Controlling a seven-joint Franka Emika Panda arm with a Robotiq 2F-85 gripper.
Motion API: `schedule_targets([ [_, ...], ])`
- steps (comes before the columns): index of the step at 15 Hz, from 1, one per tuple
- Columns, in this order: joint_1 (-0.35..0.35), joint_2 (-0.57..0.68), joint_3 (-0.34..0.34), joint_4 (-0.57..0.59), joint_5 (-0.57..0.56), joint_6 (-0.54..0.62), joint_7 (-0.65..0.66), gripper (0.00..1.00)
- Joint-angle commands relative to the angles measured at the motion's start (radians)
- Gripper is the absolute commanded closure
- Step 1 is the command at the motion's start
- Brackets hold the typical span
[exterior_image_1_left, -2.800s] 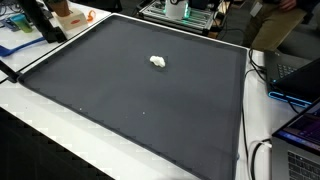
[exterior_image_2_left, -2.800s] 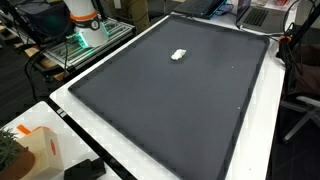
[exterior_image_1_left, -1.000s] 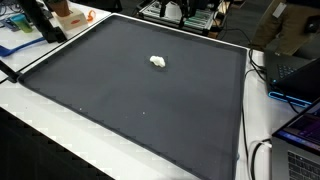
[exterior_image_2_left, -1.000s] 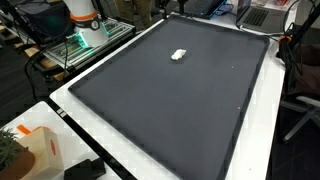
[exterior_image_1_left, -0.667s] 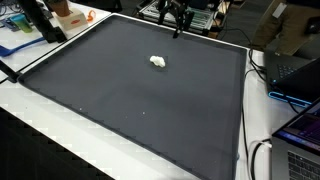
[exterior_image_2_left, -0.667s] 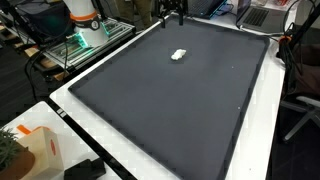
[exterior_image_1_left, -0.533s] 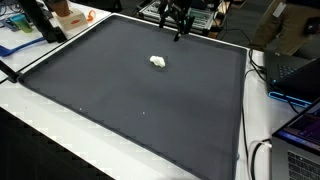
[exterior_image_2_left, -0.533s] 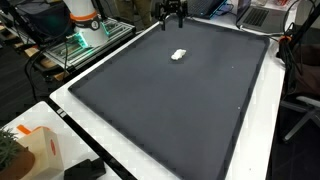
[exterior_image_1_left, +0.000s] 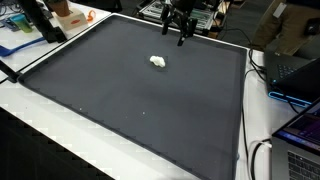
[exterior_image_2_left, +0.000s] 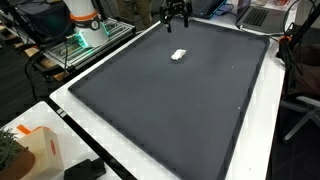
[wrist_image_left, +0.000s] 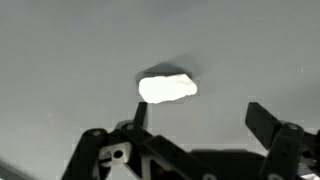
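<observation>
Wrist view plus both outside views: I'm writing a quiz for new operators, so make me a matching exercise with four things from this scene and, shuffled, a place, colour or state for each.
Things:
1. gripper
2. white lump
3. mat
4. box

Descriptions:
A. dark grey, spread flat and wide
B. open, in the air near the mat's far edge
C. lying on the mat, just ahead of the open fingers in the wrist view
D. white and orange, standing off the mat beyond one corner

Pairs: 1-B, 2-C, 3-A, 4-D
</observation>
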Motion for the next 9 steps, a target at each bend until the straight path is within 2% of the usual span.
schedule_targets([
  [1,-0.023,0.034,-0.024,-0.037,-0.195,0.127,0.206,0.0],
  [6,-0.01,0.044,-0.052,-0.015,-0.559,0.055,0.578,0.0],
  [9,-0.001,0.072,-0.041,-0.012,-0.676,0.036,0.686,0.0],
])
